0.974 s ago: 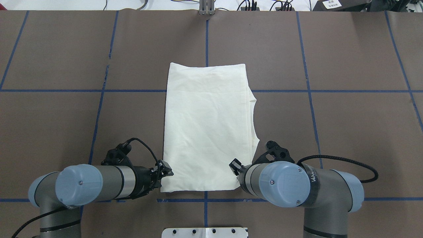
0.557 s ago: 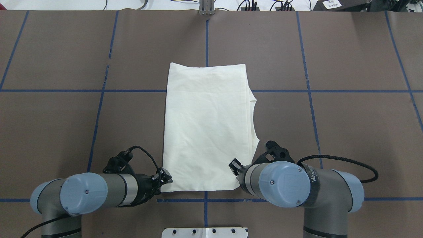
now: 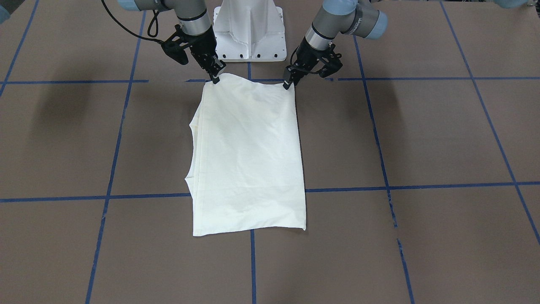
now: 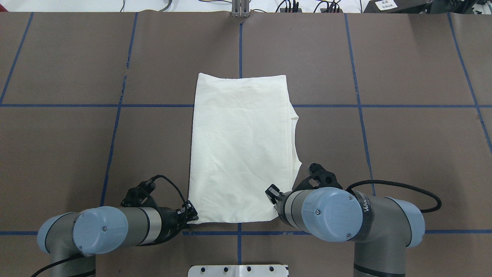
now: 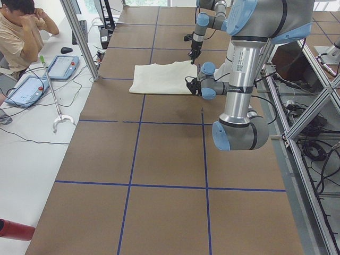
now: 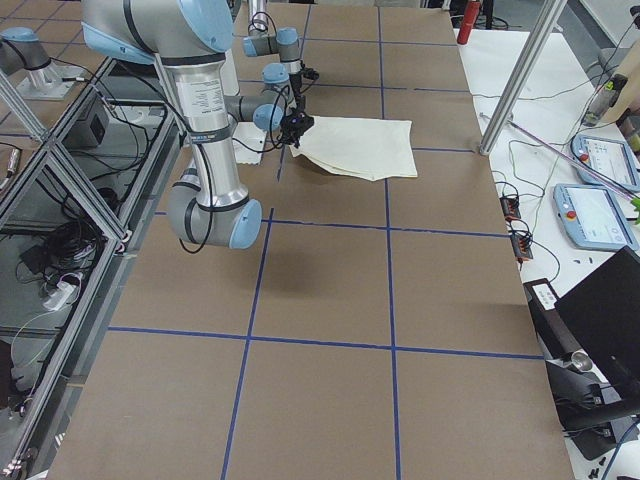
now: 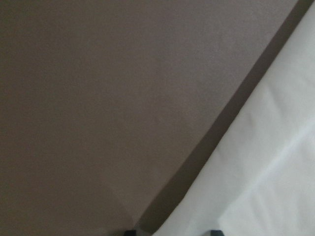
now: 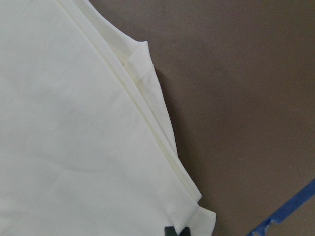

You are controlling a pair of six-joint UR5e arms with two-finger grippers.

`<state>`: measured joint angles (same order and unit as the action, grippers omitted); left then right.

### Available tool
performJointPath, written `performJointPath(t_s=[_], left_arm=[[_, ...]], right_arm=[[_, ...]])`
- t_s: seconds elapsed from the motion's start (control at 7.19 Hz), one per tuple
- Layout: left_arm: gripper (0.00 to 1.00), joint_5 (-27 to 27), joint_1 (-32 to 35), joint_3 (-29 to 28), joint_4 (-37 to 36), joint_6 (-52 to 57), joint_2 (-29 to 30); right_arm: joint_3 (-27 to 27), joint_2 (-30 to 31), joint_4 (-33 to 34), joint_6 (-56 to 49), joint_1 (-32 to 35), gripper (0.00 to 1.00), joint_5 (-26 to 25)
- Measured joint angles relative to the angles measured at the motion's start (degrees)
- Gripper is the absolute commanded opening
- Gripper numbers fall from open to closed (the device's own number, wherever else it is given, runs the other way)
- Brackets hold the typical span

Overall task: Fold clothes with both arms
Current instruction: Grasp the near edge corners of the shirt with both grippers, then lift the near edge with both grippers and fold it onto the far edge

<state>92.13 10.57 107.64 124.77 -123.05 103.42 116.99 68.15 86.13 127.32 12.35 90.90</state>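
The cream shirt [image 4: 242,150] lies folded into a long rectangle on the brown table, plain side up, with layered edges along its right side [image 8: 147,98]. My right gripper [image 3: 215,78] is shut on the near right corner of the shirt [image 3: 249,156], which rises slightly at the pinch; in the right wrist view the fingertips sit close together over the cloth [image 8: 74,147]. My left gripper [image 3: 287,84] stands open at the near left corner, also seen from overhead [image 4: 191,215]. Its two fingertips sit apart in the left wrist view, with the cloth edge [image 7: 256,187] between them.
Blue tape lines [image 4: 115,127] grid the brown table cover. The white pedestal base [image 3: 249,31] stands just behind the shirt's near edge. A person [image 5: 21,37] sits beyond the far side with tablets [image 5: 62,67] and a hooked pole [image 5: 53,95].
My left arm has drawn back toward the robot, bringing its gripper down to the shirt's near left corner. The right arm has hardly moved.
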Motion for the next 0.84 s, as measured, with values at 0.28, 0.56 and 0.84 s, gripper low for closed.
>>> performJointPath(t_s=[0.28, 0.56, 0.84], left_arm=[[0.0, -0.4, -0.1, 0.4, -0.6, -1.2, 0.0], [0.0, -0.4, -0.1, 4.0, -0.9, -1.5, -0.7], [0.0, -0.2, -0.3, 11.3, -1.1, -3.5, -2.3]], right_arm=[[0.2, 0.1, 0.0, 0.0, 0.0, 0.0, 0.1], [0.9, 0.6, 0.0, 0.0, 0.0, 0.0, 0.1], [4.6, 2.7, 0.2, 0.4, -0.6, 0.0, 0.0]])
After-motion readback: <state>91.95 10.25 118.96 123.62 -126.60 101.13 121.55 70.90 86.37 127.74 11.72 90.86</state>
